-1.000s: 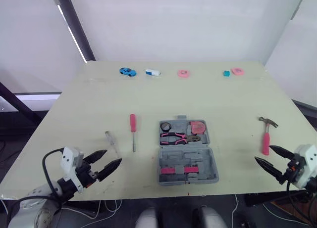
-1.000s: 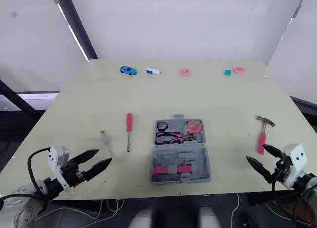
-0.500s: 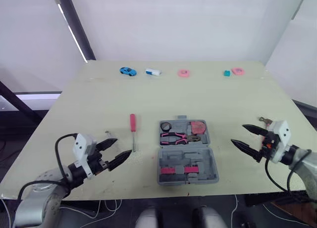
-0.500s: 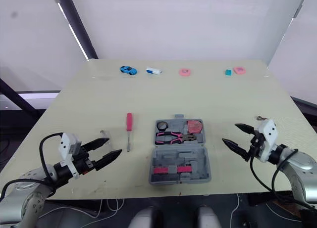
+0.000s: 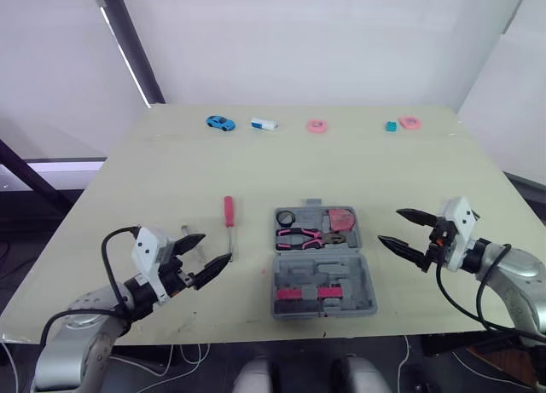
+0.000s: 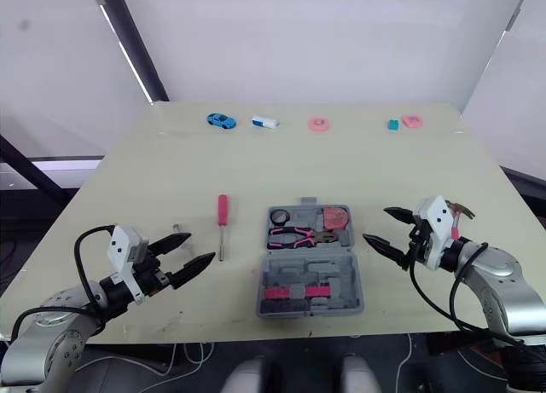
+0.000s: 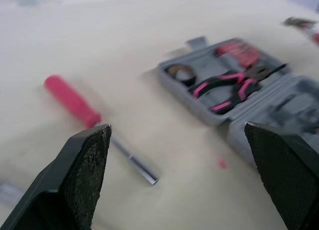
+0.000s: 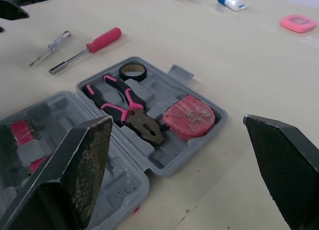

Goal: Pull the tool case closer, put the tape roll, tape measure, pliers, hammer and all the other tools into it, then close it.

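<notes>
The open grey plastic tool case (image 5: 341, 278) lies at the middle of the pale desk (image 5: 171, 171), near its front edge, so the pulling-in looks done. Its far half holds the black tape roll (image 5: 285, 216), the pink-and-black pliers (image 5: 307, 236) and the pink tape measure (image 5: 341, 218).

Three tools lie outside it. The red-handled screwdriver (image 5: 228, 214) is just left of the case, and the small clear-handled screwdriver (image 8: 50, 48) is further left. The pink-handled hammer (image 6: 459, 209) is to the right.

The step in hand appears to be gathering these loose tools. The left gripper (image 5: 217, 247) hovers over the desk by the two screwdrivers, fingers apart and empty. The right gripper (image 5: 389, 225) hangs between the case and the hammer, fingers spread wide, holding nothing.

Next, the left gripper should come down across the small clear-handled screwdriver and shut on it. The right would have to turn away from the case to reach the hammer.
</notes>
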Available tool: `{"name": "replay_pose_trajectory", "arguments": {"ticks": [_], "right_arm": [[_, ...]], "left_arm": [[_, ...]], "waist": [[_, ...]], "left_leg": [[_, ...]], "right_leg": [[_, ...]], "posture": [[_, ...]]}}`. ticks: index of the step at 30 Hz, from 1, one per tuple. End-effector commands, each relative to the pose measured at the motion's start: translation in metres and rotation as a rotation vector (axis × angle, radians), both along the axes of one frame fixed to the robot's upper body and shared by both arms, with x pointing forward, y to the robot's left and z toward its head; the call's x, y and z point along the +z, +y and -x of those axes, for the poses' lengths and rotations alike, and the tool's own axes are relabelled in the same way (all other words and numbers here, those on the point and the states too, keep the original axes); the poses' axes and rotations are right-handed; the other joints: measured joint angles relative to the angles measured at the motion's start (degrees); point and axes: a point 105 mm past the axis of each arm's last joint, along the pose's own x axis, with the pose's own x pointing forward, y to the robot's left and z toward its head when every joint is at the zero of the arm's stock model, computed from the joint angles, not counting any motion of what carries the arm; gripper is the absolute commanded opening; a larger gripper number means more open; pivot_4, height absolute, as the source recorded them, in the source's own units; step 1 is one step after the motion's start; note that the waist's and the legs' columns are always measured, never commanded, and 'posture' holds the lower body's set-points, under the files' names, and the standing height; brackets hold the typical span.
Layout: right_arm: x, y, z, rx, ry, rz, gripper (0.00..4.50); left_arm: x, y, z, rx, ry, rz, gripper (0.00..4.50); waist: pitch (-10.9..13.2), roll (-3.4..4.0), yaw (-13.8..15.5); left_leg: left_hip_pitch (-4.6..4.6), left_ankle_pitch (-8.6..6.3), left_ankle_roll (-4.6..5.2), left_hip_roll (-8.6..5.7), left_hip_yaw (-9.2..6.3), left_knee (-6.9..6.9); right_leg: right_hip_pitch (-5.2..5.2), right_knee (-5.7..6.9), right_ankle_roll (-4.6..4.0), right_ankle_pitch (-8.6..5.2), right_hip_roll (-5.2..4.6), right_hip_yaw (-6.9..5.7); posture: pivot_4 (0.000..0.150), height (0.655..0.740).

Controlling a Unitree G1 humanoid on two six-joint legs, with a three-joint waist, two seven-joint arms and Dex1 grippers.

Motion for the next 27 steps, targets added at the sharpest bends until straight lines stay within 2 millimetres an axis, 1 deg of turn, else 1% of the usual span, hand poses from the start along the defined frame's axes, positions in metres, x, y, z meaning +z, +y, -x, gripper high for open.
{"name": "replay_pose_trajectory", "arguments": {"ticks": [1, 2, 3, 5, 6, 7, 10, 12, 16, 19, 22, 27], "right_arm": [[0.023, 0.016, 0.012, 0.085, -0.107, -0.024, 4.41], [0.022, 0.019, 0.015, 0.107, -0.103, -0.025, 4.41], [0.022, 0.024, 0.019, 0.141, -0.097, -0.024, 4.41], [0.022, 0.034, 0.026, 0.212, -0.101, -0.015, 4.41], [0.022, 0.037, 0.028, 0.228, -0.106, -0.014, 4.41], [0.023, 0.040, 0.029, 0.242, -0.113, -0.015, 4.41], [0.020, 0.047, 0.032, 0.291, -0.144, 0.001, 4.41], [0.018, 0.049, 0.033, 0.315, -0.154, 0.008, 4.41], [0.014, 0.050, 0.030, 0.325, -0.163, 0.013, 4.41], [0.012, 0.049, 0.028, 0.326, -0.163, 0.017, 4.41], [0.009, 0.049, 0.028, 0.328, -0.160, 0.021, 4.41], [0.008, 0.047, 0.027, 0.322, -0.161, 0.023, 4.41]], "left_arm": [[-0.001, -0.007, -0.005, 0.072, 0.014, -0.045, 4.50], [0.002, -0.012, -0.005, 0.064, 0.003, -0.002, 4.50], [0.002, -0.010, -0.007, 0.127, 0.005, 0.033, 4.50], [-0.007, 0.003, -0.012, 0.326, 0.040, 0.038, 4.50], [-0.010, 0.009, -0.012, 0.393, 0.053, 0.020, 4.50], [-0.013, 0.015, -0.013, 0.459, 0.068, -0.008, 4.50], [-0.018, 0.024, -0.016, 0.590, 0.104, 0.008, 4.50], [-0.022, 0.028, -0.020, 0.646, 0.119, 0.012, 4.50], [-0.024, 0.038, -0.030, 0.729, 0.127, 0.011, 4.50], [-0.026, 0.039, -0.038, 0.745, 0.133, 0.023, 4.50], [-0.032, 0.038, -0.050, 0.754, 0.155, 0.024, 4.50], [-0.046, 0.037, -0.056, 0.759, 0.216, 0.044, 4.50]], "waist": [[0.0, -0.01, 0.0], [0.0, -0.03, 0.0], [0.0, -0.03, 0.0], [0.0, -0.06, 0.0], [0.1, -0.10, -0.1], [0.1, -0.13, -0.2], [0.1, -0.14, -0.1], [0.1, -0.17, 0.0], [0.1, -0.19, 0.1], [0.1, -0.21, 0.1], [0.1, -0.21, 0.1], [0.1, -0.21, 0.0]], "left_leg": [[-0.02, 0.00, 0.00, 0.00, 0.00, 0.00], [-0.02, 0.00, 0.00, 0.00, -0.01, 0.00], [-0.02, 0.00, 0.00, 0.00, 0.00, 0.00], [-0.01, 0.00, 0.00, 0.01, -0.02, 0.03], [0.00, 0.00, 0.00, 0.01, -0.04, 0.06], [0.03, 0.00, 0.00, 0.01, -0.06, 0.07], [0.06, 0.00, 0.00, 0.00, -0.12, 0.08], [0.05, 0.00, 0.00, -0.01, -0.11, 0.09], [0.04, 0.00, 0.00, -0.07, -0.06, 0.12], [0.04, 0.01, 0.00, -0.07, -0.02, 0.12], [0.04, 0.01, 0.00, -0.07, -0.02, 0.10], [0.03, 0.01, -0.01, -0.07, 0.00, 0.11]], "right_leg": [[0.00, 0.00, 0.01, 0.00, 0.02, -0.01], [0.00, 0.00, 0.01, 0.01, 0.02, 0.00], [0.00, 0.00, 0.04, 0.02, 0.02, 0.00], [0.03, 0.00, 0.04, 0.02, 0.01, 0.00], [0.05, 0.01, 0.23, 0.13, 0.01, 0.00], [0.07, 0.03, 0.23, 0.14, 0.03, -0.01], [0.07, 0.10, 0.23, 0.14, 0.08, -0.02], [0.08, 0.10, 0.22, 0.14, 0.08, -0.03], [0.13, 0.08, 0.21, 0.14, 0.05, -0.05], [0.14, 0.07, 0.21, 0.14, 0.06, -0.06], [0.14, 0.07, 0.21, 0.14, 0.07, -0.08], [0.15, 0.08, 0.21, 0.15, 0.07, -0.10]], "posture": [[0.150, 0.7400], [0.150, 0.7400], [0.150, 0.7400], [0.150, 0.7400], [0.150, 0.7400], [0.150, 0.7400], [0.150, 0.7400], [0.150, 0.7400], [0.150, 0.7400], [0.150, 0.7400], [0.150, 0.7400], [0.150, 0.7400]]}}
